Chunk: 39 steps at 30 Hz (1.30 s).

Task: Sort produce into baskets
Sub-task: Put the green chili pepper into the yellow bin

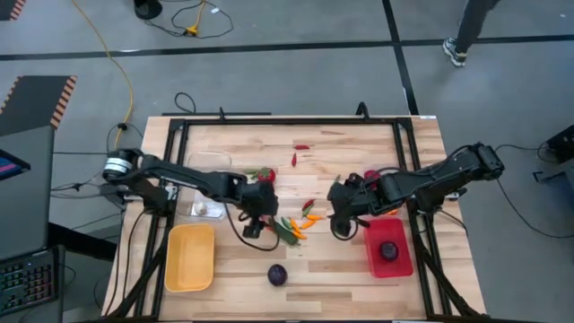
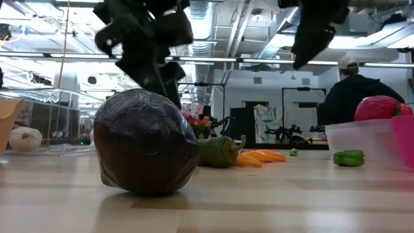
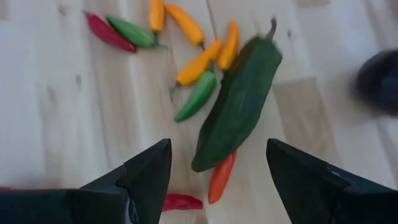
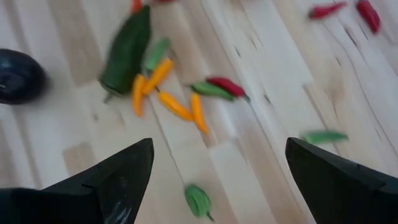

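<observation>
**Purple round up front, both grippers empty**

A purple round [image 2: 145,142] lies nearest on the surface [image 1: 359,278]. Left gripper [image 3: 217,171] hovers, fingers wide and empty, over a green pepper [image 3: 239,102] among chillies [image 3: 199,62]. Right gripper [image 4: 217,171], open wider, holds nothing beside the red bin [image 1: 404,263].

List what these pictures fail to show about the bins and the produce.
- Red bin: high view; the right arm covers its top end, hiding anything under it.
- Clear bin: high view; the left arm crosses it, contents too small to name.
- Chilli pile: high view; too small to count.
- Purple round: low view; it blocks the table behind it.
- Dark shape: left wrist view; blurred, cut off by the edge.
</observation>
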Tool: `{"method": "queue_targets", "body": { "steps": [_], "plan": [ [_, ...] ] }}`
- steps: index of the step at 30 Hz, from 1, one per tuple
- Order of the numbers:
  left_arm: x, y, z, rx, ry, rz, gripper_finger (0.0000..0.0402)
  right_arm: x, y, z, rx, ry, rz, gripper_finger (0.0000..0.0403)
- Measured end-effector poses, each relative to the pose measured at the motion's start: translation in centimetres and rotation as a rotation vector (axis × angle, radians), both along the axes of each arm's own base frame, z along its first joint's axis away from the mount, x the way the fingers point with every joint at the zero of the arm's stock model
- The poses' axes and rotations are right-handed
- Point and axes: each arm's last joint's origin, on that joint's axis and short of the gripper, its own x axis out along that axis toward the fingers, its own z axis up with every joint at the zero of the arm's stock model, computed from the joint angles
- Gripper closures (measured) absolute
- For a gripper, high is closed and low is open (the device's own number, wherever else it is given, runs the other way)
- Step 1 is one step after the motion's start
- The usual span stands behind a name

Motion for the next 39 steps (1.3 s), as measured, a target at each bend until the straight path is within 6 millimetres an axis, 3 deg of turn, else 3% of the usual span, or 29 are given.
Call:
{"method": "queue_targets", "body": {
  "steps": [9, 20, 33, 39],
  "plan": [
    [1.6, -0.6, -3.6, -0.013, 0.052, -0.033, 0.0152, 0.6, 0.1, 0.3, 0.002, -0.061, 0.027, 0.0012],
    [2.2, -0.7, -5.6, 0.011, 0.078, -0.063, 0.016, 0.7, 0.1, 0.4, 0.005, -0.073, 0.027, 0.0012],
    [2.2, -0.7, -5.8, 0.013, 0.084, -0.055, 0.0321, 0.7, 0.2, 0.4, 0.006, -0.074, 0.027, 0.0012],
    [2.6, -0.7, -5.0, 0.006, 0.099, -0.048, 0.0336, 0.7, 0.2, 0.4, 0.006, -0.075, 0.027, 0.0012]
  ]
}}
